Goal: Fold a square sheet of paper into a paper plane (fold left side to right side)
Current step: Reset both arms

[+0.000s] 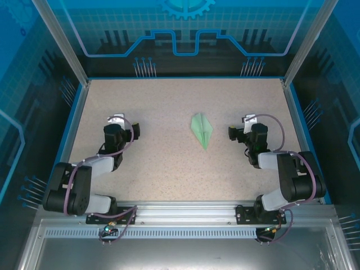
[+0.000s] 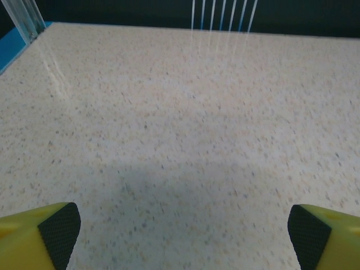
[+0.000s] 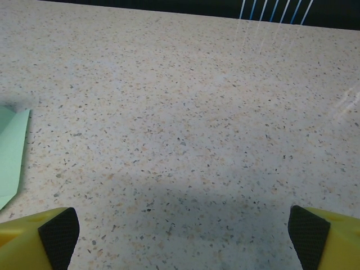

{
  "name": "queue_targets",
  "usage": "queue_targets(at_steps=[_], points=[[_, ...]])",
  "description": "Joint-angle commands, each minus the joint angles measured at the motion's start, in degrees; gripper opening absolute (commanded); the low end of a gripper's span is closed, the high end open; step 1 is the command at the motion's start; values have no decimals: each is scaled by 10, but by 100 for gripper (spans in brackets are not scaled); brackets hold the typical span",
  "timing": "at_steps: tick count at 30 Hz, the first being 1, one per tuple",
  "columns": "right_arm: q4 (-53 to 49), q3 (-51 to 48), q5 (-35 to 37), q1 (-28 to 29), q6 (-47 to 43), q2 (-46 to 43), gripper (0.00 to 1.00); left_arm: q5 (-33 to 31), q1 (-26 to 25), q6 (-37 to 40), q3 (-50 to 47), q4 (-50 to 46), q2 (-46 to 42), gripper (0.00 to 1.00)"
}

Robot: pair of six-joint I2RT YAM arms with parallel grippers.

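The pale green sheet of paper lies folded into a slim, pointed paper plane (image 1: 201, 130) with a centre ridge. It rests flat on the speckled table (image 1: 169, 101), right of centre, with its point toward the near side. My right gripper (image 1: 241, 126) sits low just to the right of it, open and holding nothing. In the right wrist view (image 3: 184, 236) one edge of the paper (image 3: 11, 152) shows at the far left, apart from the black pads (image 3: 56, 230). My left gripper (image 1: 125, 125) rests well to the left of the plane, open over bare table (image 2: 184, 236).
Blue rims and dark walls (image 1: 67, 62) enclose the table on the left, right and far sides. Both arm bases stand on the metal rail (image 1: 180, 211) at the near edge. Apart from the paper plane, bare speckled surface lies between the two grippers and beyond them.
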Motion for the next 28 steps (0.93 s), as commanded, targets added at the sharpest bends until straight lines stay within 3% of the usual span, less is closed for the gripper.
queue_targets(at_steps=[1, 28], points=[[24, 1, -12, -7, -6, 3, 99, 48, 31, -19, -17, 95, 59, 99], [19, 5, -7, 1, -12, 4, 99, 57, 23, -1, -3, 72, 63, 99]])
